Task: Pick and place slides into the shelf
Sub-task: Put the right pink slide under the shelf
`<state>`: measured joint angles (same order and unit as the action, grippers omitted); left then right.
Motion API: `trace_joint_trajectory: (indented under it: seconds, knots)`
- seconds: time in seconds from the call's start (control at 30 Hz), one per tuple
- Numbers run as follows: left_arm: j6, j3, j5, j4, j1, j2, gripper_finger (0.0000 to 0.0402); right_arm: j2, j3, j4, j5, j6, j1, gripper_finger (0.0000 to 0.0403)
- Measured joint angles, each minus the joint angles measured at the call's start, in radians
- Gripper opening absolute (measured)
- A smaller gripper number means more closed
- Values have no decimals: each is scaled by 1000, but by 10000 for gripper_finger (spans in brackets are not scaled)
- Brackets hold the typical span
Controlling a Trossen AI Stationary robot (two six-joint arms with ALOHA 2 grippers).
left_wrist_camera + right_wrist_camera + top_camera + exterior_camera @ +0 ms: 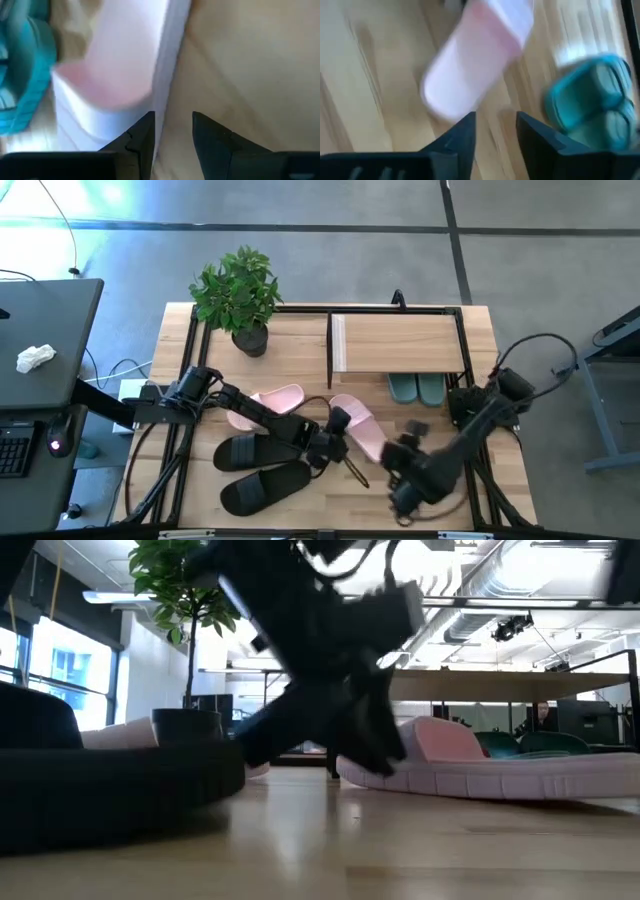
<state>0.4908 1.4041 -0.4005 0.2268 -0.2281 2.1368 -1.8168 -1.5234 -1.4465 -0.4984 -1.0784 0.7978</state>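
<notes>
Mid-task: green pair [417, 388] shelved, pink next.
Left hand [335, 442] sits at the pink slide [357, 426] mid-surface, fingers narrow, nothing clamped. Right hand [402, 463] hovers nearby, empty, fingers part open. Next: clamp the pink slide's edge and carry it to the shelf [398, 341].

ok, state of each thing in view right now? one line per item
Green slides: side by side under the shelf.
Pink slide: flat on the table, between both grippers.
Other pink slide: on the table, partly under the left arm.
Black slides: on the table, unshelved.
Left gripper: open, empty.
Right gripper: open, empty.
</notes>
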Motion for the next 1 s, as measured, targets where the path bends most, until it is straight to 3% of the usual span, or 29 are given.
trace_joint_trajectory:
  seconds: [0.3, 0.6, 1.0]
  knots:
    - [-54, 0, 19, 36, 26, 7, 115, 13, 0, 186, -51, -43, 100, 6]
    - [-42, 0, 26, 37, 21, 7, 115, 3, 0, 392, -5, 84, 73, 2]
    - [-39, 1, 40, 17, 21, 7, 115, 3, 1, 383, 12, 186, 39, 0]
